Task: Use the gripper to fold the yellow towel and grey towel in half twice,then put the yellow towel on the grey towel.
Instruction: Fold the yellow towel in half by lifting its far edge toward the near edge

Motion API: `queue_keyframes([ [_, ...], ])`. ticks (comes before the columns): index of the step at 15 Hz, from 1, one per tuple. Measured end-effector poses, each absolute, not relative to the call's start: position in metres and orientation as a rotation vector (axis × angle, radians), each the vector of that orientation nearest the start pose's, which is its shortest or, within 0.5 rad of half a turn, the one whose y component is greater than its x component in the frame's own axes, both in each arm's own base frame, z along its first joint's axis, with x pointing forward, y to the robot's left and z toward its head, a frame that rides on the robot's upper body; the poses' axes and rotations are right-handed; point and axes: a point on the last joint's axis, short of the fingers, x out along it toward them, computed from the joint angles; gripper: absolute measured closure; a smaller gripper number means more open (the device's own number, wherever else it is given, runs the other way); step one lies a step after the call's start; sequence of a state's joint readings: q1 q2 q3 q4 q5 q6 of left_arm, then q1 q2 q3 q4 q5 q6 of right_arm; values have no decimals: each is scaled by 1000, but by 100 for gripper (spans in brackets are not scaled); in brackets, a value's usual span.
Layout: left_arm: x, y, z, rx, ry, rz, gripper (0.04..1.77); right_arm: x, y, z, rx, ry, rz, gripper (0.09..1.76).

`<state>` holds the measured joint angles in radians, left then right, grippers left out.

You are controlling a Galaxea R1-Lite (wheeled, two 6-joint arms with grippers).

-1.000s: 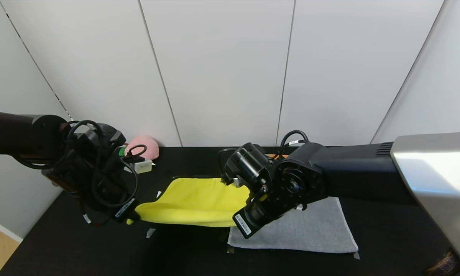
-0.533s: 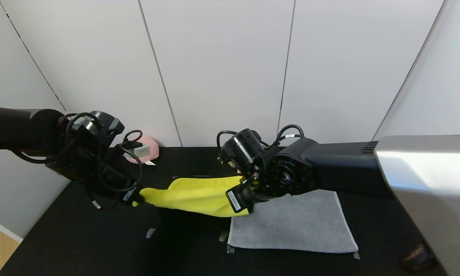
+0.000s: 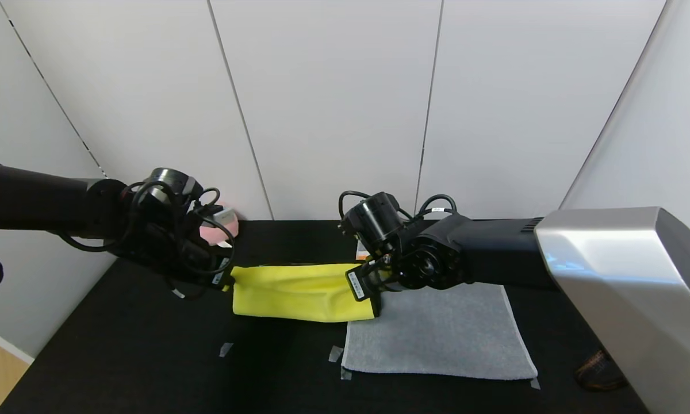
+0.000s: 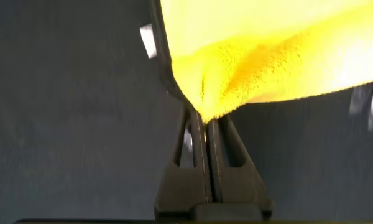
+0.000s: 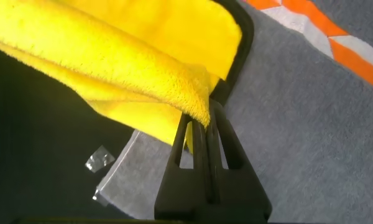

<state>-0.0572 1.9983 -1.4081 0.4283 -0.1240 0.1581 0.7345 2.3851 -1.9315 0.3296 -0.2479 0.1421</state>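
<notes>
The yellow towel lies doubled over on the black table, left of the grey towel. My left gripper is shut on the yellow towel's left corner. My right gripper is shut on its right corner, low over the grey towel's near-left part. The grey towel lies flat; its orange-and-white band shows in the right wrist view. The yellow towel's right end slightly overlaps the grey towel's left edge.
A pink plush peach and a small white box sit at the table's back left behind my left arm. Bits of tape mark the table near the front. White wall panels stand behind.
Both grippers carried the yellow towel's lifted edge away from me. The towel, which hung open between them, now lies folded over itself on the table.
</notes>
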Motion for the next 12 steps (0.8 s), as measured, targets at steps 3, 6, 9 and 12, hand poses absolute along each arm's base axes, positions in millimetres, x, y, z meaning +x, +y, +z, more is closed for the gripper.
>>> queue_keyframes([
  [3,380,-25,142,87,983,-230,169,368,317,120,-223,705,399,174],
  [6,389,-26,131,88,1001,-230,169,374,318,113,-209,685,396,174],
  [9,400,-26,125,86,975,-226,170,380,319,104,-201,673,392,174],
  [12,409,-26,120,49,945,-202,170,386,317,99,-193,661,384,174],
])
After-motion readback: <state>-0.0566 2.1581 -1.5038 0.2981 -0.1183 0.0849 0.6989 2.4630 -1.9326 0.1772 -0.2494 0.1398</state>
